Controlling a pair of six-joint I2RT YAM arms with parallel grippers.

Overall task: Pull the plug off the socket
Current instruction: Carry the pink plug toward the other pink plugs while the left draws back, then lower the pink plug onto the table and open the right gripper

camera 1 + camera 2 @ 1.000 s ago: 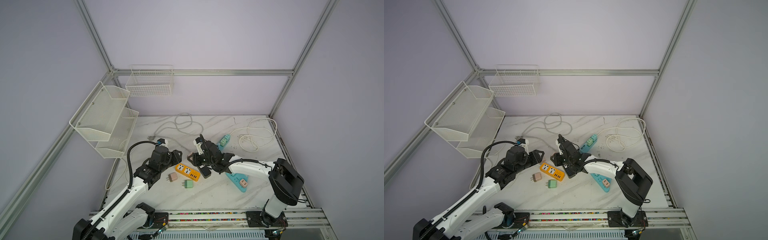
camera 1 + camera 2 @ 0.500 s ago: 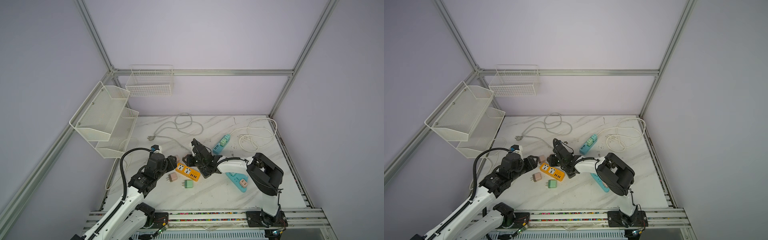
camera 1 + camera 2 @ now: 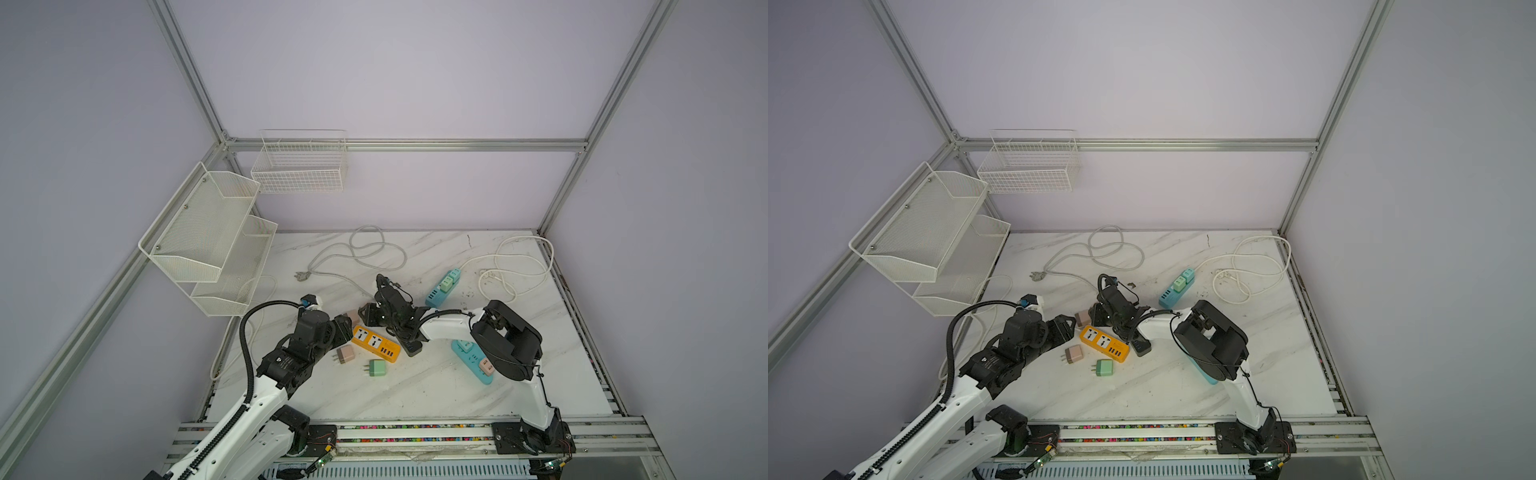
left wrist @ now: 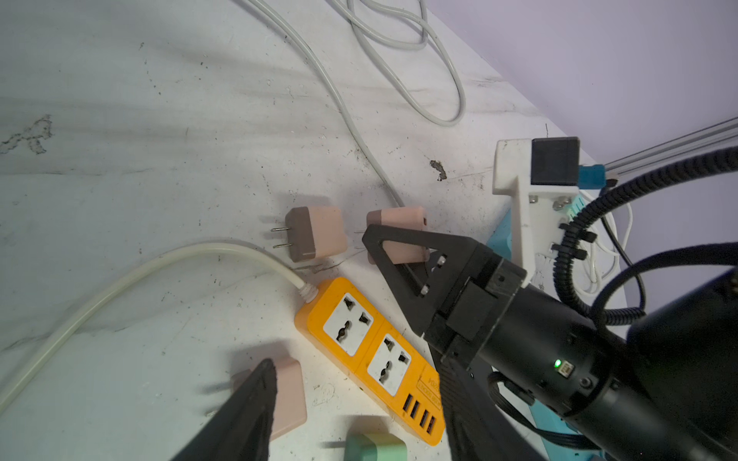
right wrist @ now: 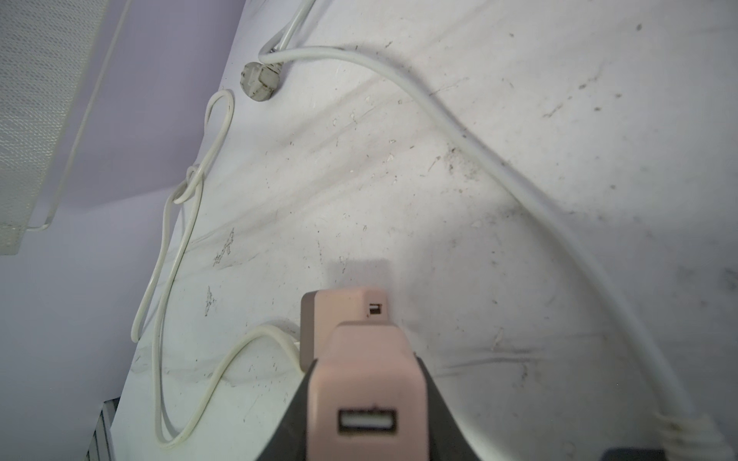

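1. Orange plastic power strip (image 4: 369, 351) on the white marbled worktop (image 4: 159, 159): in the left wrist view, a small dark printed label (image 4: 428, 389) sits between its second socket and the USB ports. The digits "204" can be made out; the smaller print beside them cannot.
2. Black link of the left arm (image 3: 286, 362): it carries a small white marking in both top views, too small to read.
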